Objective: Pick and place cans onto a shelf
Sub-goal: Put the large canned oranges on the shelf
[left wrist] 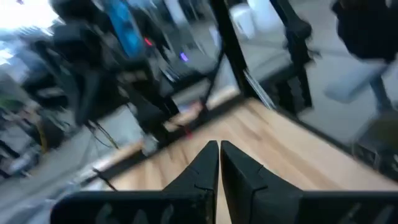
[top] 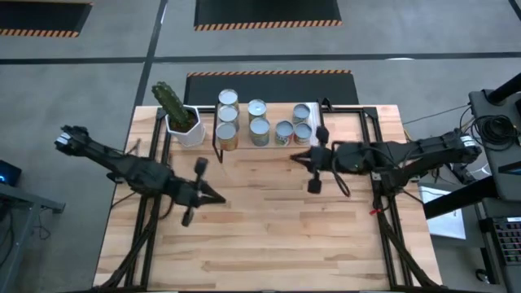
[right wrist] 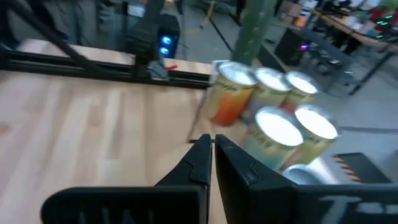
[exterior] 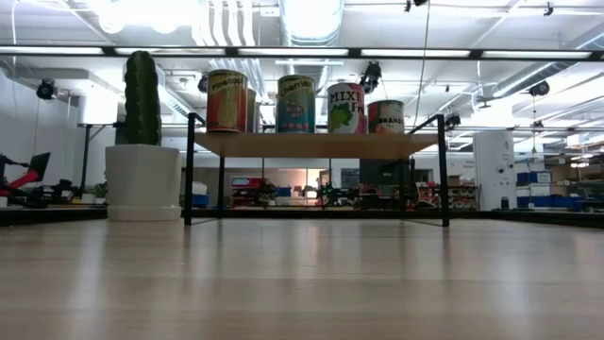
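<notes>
Several cans (top: pixel 259 129) with silver tops stand upright on the shelf (exterior: pixel 316 144) at the table's far edge; the low view shows their coloured labels (exterior: pixel 295 104). My right gripper (top: pixel 294 157) is shut and empty, above the table just in front of the shelf's right part; its wrist view (right wrist: pixel 211 144) shows the cans (right wrist: pixel 273 127) close ahead. My left gripper (top: pixel 223 198) is shut and empty over the middle left of the table (left wrist: pixel 219 149), clear of the shelf.
A white pot with a green cactus (top: pixel 181 120) stands left of the shelf at the far edge (exterior: pixel 142 170). The wooden tabletop (top: pixel 269 236) in front of both grippers is bare. Black frame rails (top: pixel 383 203) run along the table's left and right sides.
</notes>
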